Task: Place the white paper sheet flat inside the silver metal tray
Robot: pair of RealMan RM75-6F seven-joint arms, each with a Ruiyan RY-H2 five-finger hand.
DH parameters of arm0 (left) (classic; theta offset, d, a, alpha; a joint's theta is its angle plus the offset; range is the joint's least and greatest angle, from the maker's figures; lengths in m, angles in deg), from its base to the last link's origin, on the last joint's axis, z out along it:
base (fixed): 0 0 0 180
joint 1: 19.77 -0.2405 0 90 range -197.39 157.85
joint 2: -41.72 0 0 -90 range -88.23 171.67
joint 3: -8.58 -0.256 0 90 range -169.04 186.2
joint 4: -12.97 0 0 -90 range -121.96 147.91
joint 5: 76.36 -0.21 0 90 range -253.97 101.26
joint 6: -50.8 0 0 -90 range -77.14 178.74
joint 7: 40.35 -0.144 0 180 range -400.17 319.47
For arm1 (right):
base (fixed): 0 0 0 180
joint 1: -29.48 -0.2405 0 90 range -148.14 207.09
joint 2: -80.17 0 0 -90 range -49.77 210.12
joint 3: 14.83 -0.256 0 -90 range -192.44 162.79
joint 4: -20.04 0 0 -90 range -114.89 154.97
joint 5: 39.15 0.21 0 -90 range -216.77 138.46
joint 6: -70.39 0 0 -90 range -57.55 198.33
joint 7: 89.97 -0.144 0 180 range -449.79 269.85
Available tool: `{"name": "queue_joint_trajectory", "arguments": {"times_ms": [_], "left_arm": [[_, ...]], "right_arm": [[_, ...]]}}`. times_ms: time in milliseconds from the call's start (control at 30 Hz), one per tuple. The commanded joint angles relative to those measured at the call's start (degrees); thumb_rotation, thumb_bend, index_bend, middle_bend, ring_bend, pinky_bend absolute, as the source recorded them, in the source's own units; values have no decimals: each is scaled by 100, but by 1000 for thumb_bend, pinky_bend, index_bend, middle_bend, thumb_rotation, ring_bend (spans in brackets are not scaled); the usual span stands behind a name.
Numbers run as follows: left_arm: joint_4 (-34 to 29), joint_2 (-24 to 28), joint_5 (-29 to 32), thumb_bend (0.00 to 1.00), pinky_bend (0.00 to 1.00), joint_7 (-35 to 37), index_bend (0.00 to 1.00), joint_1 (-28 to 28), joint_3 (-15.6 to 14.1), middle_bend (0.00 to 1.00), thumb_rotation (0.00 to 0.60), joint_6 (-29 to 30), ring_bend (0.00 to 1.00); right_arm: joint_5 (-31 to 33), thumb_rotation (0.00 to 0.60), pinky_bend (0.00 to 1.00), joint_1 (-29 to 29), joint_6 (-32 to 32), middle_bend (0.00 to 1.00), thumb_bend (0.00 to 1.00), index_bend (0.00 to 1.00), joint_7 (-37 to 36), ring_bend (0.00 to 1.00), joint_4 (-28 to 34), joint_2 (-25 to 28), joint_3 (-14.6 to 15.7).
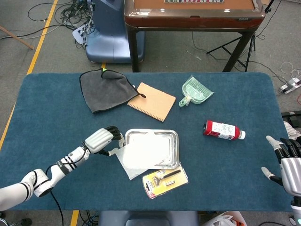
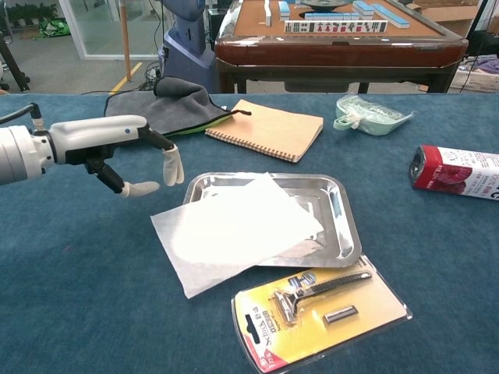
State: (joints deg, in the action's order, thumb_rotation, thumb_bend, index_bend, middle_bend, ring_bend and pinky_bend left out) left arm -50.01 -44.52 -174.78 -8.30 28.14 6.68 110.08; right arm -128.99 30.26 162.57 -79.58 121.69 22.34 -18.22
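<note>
The white paper sheet point(image 1: 140, 153) point(image 2: 234, 231) lies loose, half over the left part of the silver metal tray point(image 1: 170, 151) point(image 2: 343, 226) and half on the blue table to the tray's left and front. My left hand point(image 1: 102, 140) point(image 2: 125, 152) hovers just left of the sheet with its fingers spread and nothing in them. Far off at the table's right edge my right hand point(image 1: 288, 165) is open and holds nothing.
A razor in a yellow blister pack point(image 1: 164, 180) point(image 2: 320, 308) lies against the tray's front edge. Behind are a tan spiral notebook point(image 1: 151, 100) point(image 2: 269, 128), a grey cloth point(image 1: 104, 88), a green dustpan point(image 1: 196, 91) and, to the right, a red bottle point(image 1: 223, 130) point(image 2: 456, 171).
</note>
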Motion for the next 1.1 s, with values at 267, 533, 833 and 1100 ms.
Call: {"name": "queue_joint_trajectory", "arguments": {"times_ms": [267, 533, 833, 1100], "left_arm": [[31, 10, 22, 384, 148, -320, 462, 71, 59, 363, 600, 213, 274], [-494, 484, 55, 382, 755, -697, 431, 41, -54, 925, 591, 121, 828], [-1628, 1182, 84, 382, 1000, -990, 325, 256, -293, 1000, 69, -600, 1000], [-2078, 1172, 205, 394, 1000, -1631, 213, 441, -205, 1000, 60, -1016, 1000]], "right_arm": [[3, 600, 168, 25, 31, 275, 101, 173, -30, 148, -22, -3, -2], [-10, 600, 168, -18, -24, 275, 101, 173, -39, 148, -30, -7, -16], [2, 600, 168, -65, -93, 275, 101, 173, -25, 148, -40, -46, -28], [21, 600, 168, -79, -115, 275, 101, 172, 5, 148, -20, -58, -33]]}}
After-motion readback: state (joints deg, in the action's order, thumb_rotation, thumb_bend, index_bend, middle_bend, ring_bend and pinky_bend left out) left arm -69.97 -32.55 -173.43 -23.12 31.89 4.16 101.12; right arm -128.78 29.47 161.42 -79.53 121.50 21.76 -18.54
